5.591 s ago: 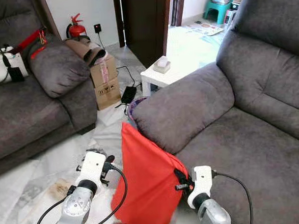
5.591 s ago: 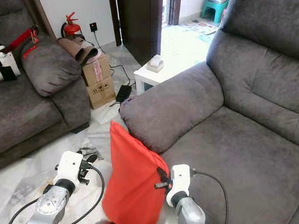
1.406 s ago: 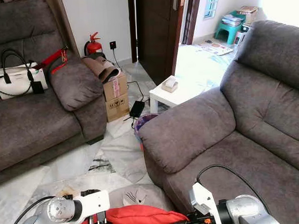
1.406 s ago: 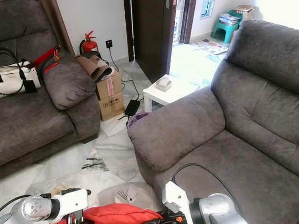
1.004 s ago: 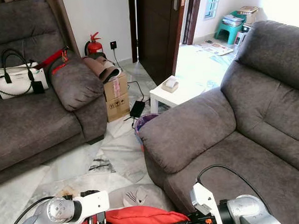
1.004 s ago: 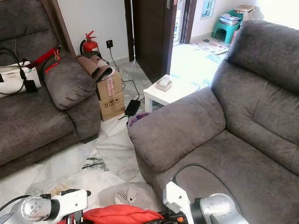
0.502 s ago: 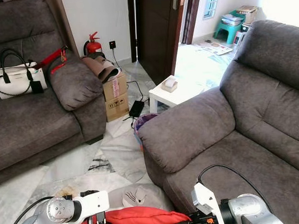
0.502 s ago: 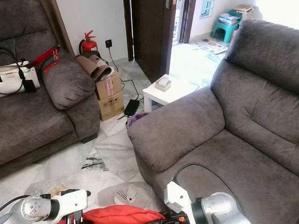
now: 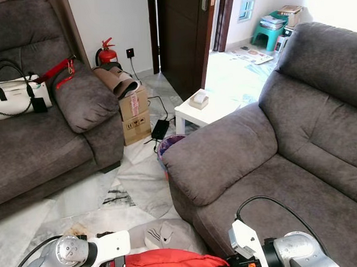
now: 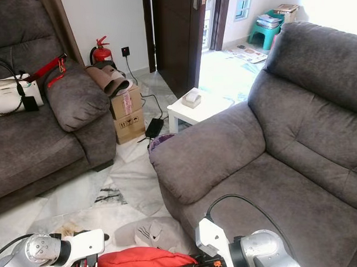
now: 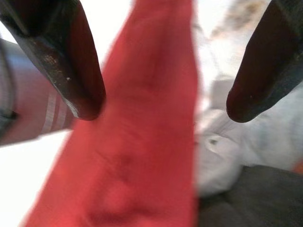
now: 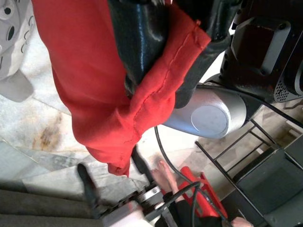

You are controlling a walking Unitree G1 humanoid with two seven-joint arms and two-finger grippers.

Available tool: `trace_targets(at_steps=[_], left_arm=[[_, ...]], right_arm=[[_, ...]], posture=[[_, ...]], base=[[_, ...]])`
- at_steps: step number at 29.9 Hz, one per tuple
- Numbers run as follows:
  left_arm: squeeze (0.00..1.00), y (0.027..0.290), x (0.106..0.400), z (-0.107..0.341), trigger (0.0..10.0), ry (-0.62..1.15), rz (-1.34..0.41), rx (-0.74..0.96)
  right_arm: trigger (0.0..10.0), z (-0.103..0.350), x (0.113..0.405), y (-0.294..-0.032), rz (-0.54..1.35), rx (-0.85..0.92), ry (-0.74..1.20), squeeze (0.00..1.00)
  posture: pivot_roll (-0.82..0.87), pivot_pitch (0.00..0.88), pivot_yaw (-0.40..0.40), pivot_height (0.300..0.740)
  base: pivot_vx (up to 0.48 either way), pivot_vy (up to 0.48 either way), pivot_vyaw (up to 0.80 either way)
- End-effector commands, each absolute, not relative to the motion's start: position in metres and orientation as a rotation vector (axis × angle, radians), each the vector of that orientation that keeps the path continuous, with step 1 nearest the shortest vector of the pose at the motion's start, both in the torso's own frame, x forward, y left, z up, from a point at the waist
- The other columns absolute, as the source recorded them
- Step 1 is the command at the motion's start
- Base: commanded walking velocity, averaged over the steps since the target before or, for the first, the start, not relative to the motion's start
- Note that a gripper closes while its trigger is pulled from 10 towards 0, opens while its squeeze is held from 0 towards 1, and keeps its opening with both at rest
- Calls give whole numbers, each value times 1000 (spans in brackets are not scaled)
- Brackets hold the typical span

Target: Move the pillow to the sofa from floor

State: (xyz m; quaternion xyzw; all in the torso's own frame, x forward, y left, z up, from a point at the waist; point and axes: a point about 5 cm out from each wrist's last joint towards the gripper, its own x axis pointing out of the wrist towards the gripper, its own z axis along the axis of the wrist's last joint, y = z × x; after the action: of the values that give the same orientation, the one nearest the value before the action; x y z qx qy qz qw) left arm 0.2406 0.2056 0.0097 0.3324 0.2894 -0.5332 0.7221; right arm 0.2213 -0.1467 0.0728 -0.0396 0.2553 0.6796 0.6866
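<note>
- both eye views sit up on the head, looking forward and down over the big grey sofa [image 9: 285, 165] and marble floor [image 9: 81, 198], nearly the same shot, just shifted sideways
- left wrist cam looks along its fingers, super close on the red pillow [image 11: 142, 142]
- right wrist cam is also close on that pillow, floor behind

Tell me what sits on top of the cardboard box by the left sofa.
On the cardboard box lies a brown rolled bundle, leaning toward the sofa arm. The box's top face is mostly covered, so anything beneath the bundle cannot be seen.
</note>
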Motion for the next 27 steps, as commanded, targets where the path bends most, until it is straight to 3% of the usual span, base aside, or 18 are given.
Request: trace_targets(at_steps=[1, 27], left_arm=[[0, 206, 234, 4, 10000, 680, -1206, 725], [0, 210, 223, -15, 10000, 693, -1127, 789]], right_arm=[[10000, 90, 223, -139, 1572, -97, 464, 0], [10000, 93, 222, -138, 1581, -120, 461, 0]], posture=[[51, 94, -13, 740], [44, 69, -9, 740]], base=[[0, 0, 0], [0, 0, 0]])
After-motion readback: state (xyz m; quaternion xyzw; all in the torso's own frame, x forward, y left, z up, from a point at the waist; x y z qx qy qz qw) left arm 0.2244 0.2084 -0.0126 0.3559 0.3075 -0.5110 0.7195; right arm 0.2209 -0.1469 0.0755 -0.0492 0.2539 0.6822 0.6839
